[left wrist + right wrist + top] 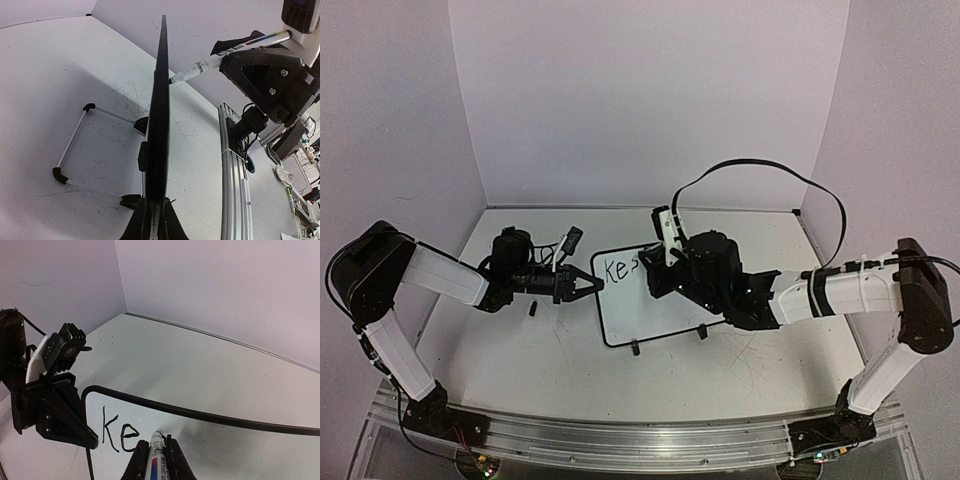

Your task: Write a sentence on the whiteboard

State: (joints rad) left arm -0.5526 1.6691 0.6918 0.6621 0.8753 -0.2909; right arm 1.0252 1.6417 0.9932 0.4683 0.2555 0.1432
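Edgewise from left wrist, whiteboard pinched by left pincer, from right wrist — sentence "Ke", right pincer pinching marker.

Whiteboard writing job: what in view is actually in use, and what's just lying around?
In use: whiteboard; the letters "Ke" on it; marker, held in right gripper; left gripper, clamped on the board's edge.
Lying about: small black bit on the table, possibly a cap; bench clutter beyond the rail.

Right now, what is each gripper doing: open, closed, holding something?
Left gripper: closed, holding the whiteboard by its left edge.
Right gripper: closed, holding the marker.
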